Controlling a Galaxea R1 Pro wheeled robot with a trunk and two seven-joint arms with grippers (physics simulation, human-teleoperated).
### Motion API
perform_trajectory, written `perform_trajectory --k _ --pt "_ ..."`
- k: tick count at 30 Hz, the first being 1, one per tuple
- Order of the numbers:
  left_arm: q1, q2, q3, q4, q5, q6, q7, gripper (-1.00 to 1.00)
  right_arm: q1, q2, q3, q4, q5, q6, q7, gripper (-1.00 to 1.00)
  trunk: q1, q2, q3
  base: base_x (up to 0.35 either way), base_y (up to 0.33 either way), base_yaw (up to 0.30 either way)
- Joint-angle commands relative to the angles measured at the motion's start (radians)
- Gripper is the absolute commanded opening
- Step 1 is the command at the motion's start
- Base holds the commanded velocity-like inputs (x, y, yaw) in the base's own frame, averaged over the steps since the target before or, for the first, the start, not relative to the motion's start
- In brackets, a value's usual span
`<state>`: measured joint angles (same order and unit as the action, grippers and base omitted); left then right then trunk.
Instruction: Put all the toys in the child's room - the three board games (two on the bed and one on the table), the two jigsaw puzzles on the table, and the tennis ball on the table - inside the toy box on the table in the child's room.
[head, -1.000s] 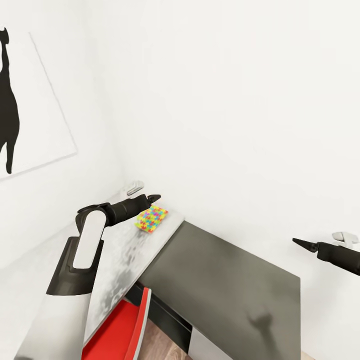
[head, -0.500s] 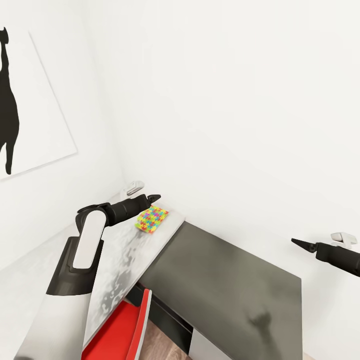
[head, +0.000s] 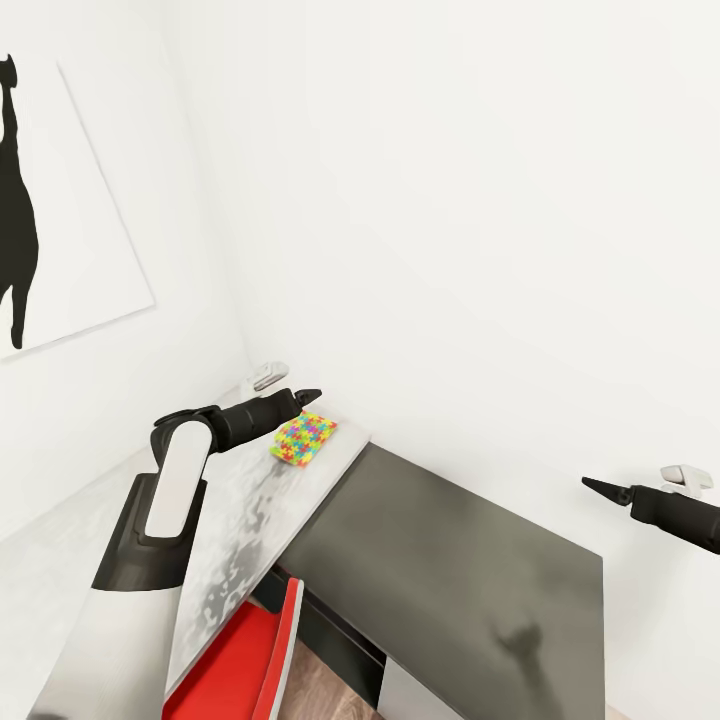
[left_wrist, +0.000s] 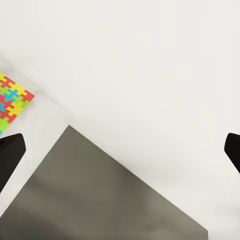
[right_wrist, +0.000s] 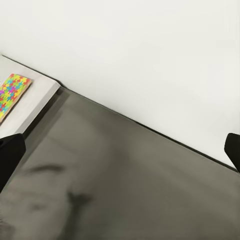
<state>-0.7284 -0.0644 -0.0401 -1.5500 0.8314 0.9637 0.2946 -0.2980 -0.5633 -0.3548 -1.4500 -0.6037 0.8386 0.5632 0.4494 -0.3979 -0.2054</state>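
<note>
1. The left fingers (head: 306, 396) are being held out over the far end of the worktop (head: 235, 520), close to the wall (head: 480, 230).
2. In the left wrist view the two finger tips (left_wrist: 10, 150) are being shown at opposite edges, far apart, so these fingers are being held open with nothing between them.
3. A puzzle (head: 304, 438) is lying flat on the pale worktop, just below and just beyond the left fingers; contact between them cannot be told.
4. In the left wrist view the puzzle (left_wrist: 12, 102) is being seen beside one finger tip, not between the two.
5. The right fingers (head: 598, 487) are being held in the air, well apart from the puzzle, above the dark panel (head: 470, 570) at the worktop's end.
6. In the right wrist view the finger tips (right_wrist: 10, 152) are likewise being shown at opposite edges, open and empty.
7. In that view the puzzle (right_wrist: 12, 92) is being seen far ahead of the fingers, on the pale worktop (right_wrist: 35, 102) past the dark panel (right_wrist: 130, 185).
8. A red chair (head: 250, 655) is standing beneath the worktop's near edge.
9. A black silhouette picture (head: 60, 200) is hanging on the wall beside the left arm.
</note>
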Motion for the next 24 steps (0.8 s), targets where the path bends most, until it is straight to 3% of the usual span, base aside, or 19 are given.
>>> perform_trajectory --k 1,15,20,24 --pt "-0.001 0.000 0.000 -0.001 0.011 0.003 0.010 1.00 -0.001 0.000 -0.001 0.000 -0.001 0.006 0.003 1.00 0.001 -0.002 -0.002 0.000 0.000 0.000" --pt "-0.002 0.007 0.003 0.001 0.015 0.003 0.009 1.00 -0.001 0.000 -0.001 0.000 0.000 0.007 0.003 1.00 0.001 -0.002 -0.002 0.000 0.000 0.000" --pt "-0.025 0.034 0.007 0.041 0.016 0.003 0.009 1.00 -0.001 0.000 -0.001 0.000 0.000 0.007 0.003 1.00 0.001 -0.002 -0.002 0.000 0.000 0.000" --pt "-0.081 0.058 0.011 0.129 0.015 0.002 0.008 1.00 -0.001 0.000 -0.001 -0.001 -0.001 0.009 0.003 1.00 0.001 -0.002 -0.002 0.000 0.000 0.000"
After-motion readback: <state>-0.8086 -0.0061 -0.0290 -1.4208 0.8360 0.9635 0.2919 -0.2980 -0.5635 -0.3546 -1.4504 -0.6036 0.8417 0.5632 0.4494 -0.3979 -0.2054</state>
